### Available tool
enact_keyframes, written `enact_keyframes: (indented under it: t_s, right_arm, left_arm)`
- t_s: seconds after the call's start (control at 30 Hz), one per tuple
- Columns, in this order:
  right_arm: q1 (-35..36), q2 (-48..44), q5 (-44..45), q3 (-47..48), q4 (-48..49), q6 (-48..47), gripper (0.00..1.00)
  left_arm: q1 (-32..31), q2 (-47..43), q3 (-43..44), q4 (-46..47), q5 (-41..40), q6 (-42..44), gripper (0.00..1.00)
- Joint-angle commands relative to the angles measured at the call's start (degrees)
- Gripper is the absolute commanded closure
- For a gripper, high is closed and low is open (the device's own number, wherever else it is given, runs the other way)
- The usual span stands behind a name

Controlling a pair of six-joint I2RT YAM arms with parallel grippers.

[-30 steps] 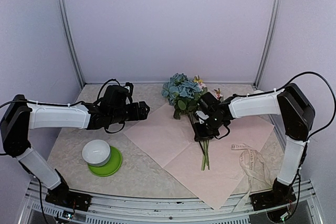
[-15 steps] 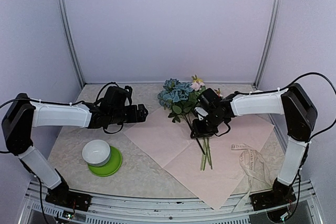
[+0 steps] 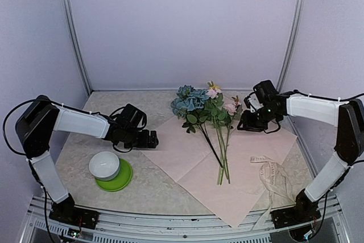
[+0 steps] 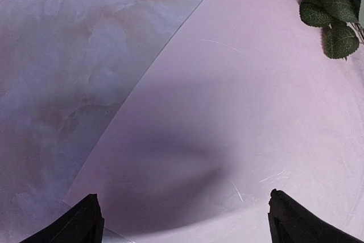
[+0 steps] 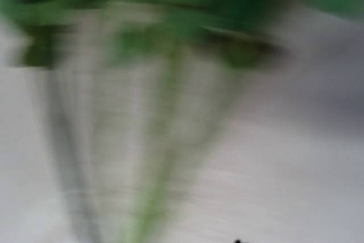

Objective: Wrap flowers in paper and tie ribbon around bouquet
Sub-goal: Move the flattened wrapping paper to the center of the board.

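Left wrist view shows my left gripper spread wide and empty over the corner of the paper, thin and limp, best pinched at that edge, with the flowers lying mid-sheet; my right gripper hangs beside them, jaws unreadable.

White bowl on green plate, marbled tabletop

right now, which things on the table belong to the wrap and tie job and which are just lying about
For the job: flowers, pink paper under them, ribbon at the paper's right edge.

Lying about: white bowl, green plate beneath it.
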Motion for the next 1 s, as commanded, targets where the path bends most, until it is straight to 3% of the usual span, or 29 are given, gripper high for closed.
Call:
enact_keyframes:
  t_s: [0.0,0.17,0.37,0.87,0.97]
  right_arm:
    - [-6.3,-3.3,5.4,-5.4,-5.0,-3.2,0.59]
    - [-10.7,-4.2,7.6,-9.8,-5.0,-4.5,0.53]
    - [-10.5,0.3,3.3,-12.4,-1.1,-4.4,0.52]
    - [1.3,13.9,-5.2,-8.3,6.0,-0.4,0.53]
    - [2.9,15.7,-6.4,-6.9,6.8,0.1,0.53]
  left_arm:
    - [0.4,-3.0,-1.8,-1.1,1.2,-2.2,0.01]
    - [0.4,-5.9,-5.2,-0.5,3.0,-5.6,0.01]
    - [-1.9,-1.3,-5.8,2.2,9.7,-8.6,0.01]
    - [-2.3,4.2,-1.1,12.6,19.0,-10.6,0.02]
    - [-1.5,2.4,-2.3,16.0,19.4,-11.8,0.09]
